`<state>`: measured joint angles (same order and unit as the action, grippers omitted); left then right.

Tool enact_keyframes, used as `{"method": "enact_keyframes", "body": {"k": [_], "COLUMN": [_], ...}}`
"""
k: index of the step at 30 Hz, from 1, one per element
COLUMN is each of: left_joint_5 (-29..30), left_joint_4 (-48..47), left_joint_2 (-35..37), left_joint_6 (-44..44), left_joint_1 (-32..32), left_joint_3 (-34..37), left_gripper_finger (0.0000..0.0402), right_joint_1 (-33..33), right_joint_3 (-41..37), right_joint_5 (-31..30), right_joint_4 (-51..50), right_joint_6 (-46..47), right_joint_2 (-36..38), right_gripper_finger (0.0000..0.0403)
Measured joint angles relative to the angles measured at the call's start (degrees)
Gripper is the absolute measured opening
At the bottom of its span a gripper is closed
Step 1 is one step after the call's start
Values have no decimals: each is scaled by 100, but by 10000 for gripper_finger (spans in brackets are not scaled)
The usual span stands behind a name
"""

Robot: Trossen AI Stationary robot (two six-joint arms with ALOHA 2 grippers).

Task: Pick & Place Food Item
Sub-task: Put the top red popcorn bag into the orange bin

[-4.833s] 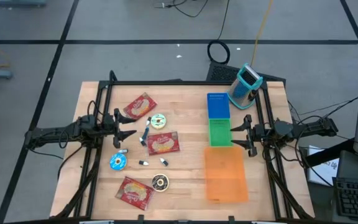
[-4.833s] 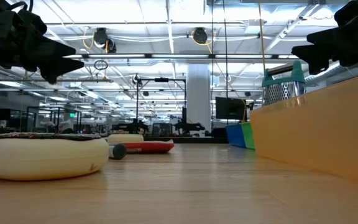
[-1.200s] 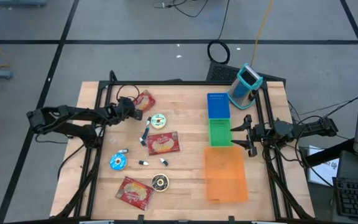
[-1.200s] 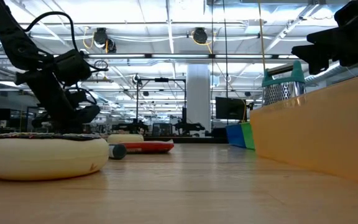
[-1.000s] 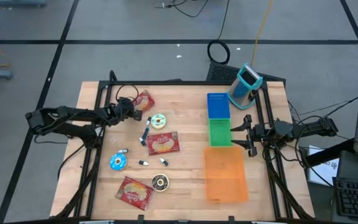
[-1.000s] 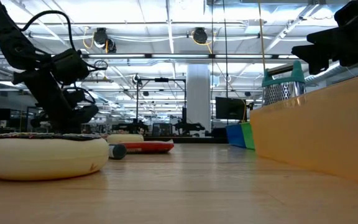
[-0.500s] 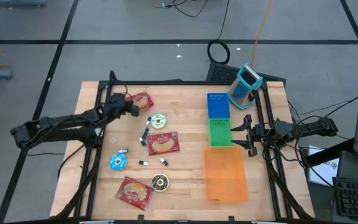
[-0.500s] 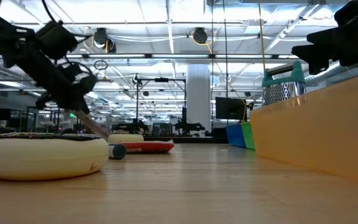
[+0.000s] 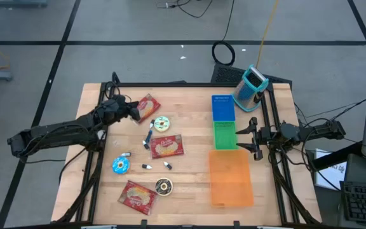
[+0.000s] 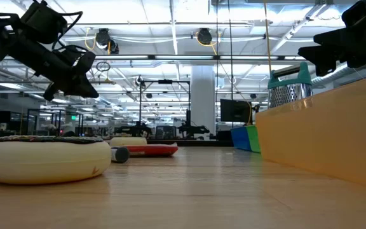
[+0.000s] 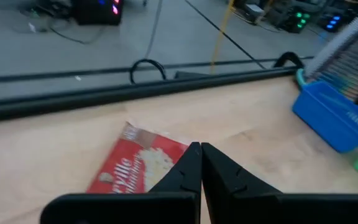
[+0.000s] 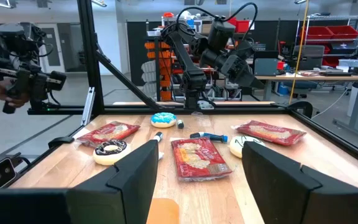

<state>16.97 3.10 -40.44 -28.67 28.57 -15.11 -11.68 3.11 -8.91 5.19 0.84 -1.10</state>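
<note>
A red snack packet (image 9: 149,107) lies flat on the wooden table at the far left; it also shows in the left wrist view (image 11: 135,169) and the right wrist view (image 12: 270,132). My left gripper (image 9: 134,109) hangs shut above the packet's left end, raised clear of the table (image 10: 86,89), its fingertips (image 11: 199,149) closed on nothing. My right gripper (image 9: 254,138) waits open at the table's right side, next to the green bin (image 9: 224,135).
Two more red packets (image 9: 165,146) (image 9: 137,196), three small doughnuts (image 9: 162,123) (image 9: 121,165) (image 9: 164,186) and a marker (image 9: 150,135) lie mid-left. A blue bin (image 9: 222,108) and an orange bin (image 9: 229,178) flank the green one along the right. A teal-topped device (image 9: 251,86) stands far right.
My left gripper has risen from the red packet and tipped up from a steep downward slant to a gentler one, drawing back a little toward the table's left edge. Its fingers have closed. The packet lies on the table.
</note>
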Motion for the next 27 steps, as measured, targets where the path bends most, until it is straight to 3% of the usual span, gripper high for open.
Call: {"method": "enact_keyframes", "body": {"k": [6,13,16,19,27], "left_joint_5": [-853,-847,-1070,-936,-837], "left_joint_4": [-780,-1585,-1336,-1002,557], "left_joint_2": [-184,-687,-998,-1403,-2457], "left_joint_6": [-657,-1008,-587,-55,99], "left_joint_1": [327,1018,1224,1322,1545], "left_joint_3": [-3,-3,-3,-5,-5], "left_gripper_finger": [64,209,264,299,323], "right_joint_1": [2,1,2,0,0], "right_joint_3": [0,0,0,1,0], "right_joint_5": [0,0,0,0,0], "right_joint_4": [0,3,15,15,15], "right_joint_6": [0,0,-3,-20,-20], "right_joint_2": [0,1,0,1,2], "right_gripper_finger": [222,222,222,222,222]}}
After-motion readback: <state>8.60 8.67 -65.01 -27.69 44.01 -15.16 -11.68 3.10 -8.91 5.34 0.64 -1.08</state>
